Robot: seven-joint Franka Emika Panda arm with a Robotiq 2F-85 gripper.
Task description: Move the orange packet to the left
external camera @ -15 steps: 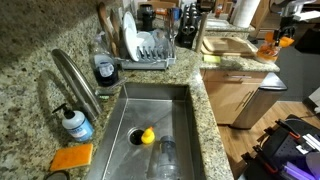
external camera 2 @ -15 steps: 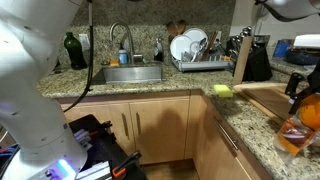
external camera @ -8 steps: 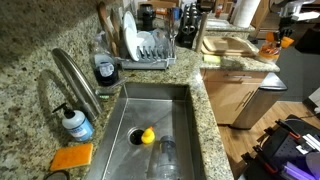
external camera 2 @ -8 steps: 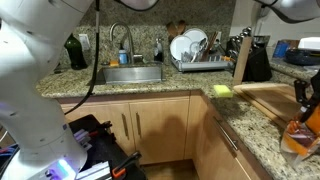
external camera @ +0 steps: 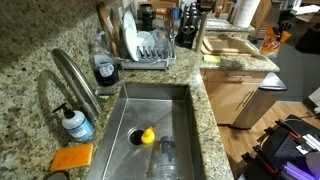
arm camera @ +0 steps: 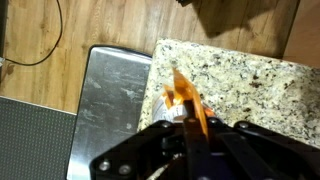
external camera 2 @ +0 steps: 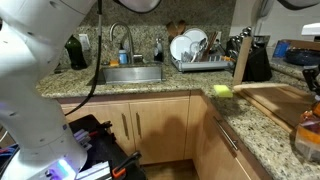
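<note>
The orange packet hangs just above the speckled granite counter close to its corner. In the wrist view my gripper is shut on the orange packet, pinching its crinkled top between the two black fingers. In both exterior views the packet hangs over the far right end of the counter, partly cut off by the frame edge in the second. The gripper reaches down to it from above there.
A sink holds a yellow duck. Beside it are a flat orange sponge, a soap bottle and a faucet. A dish rack, a cutting board and a knife block stand nearby. The counter edge drops to a wood floor.
The gripper has risen slightly and shut on the packet's top. The packet has shifted slightly toward the frame edge in both exterior views.
</note>
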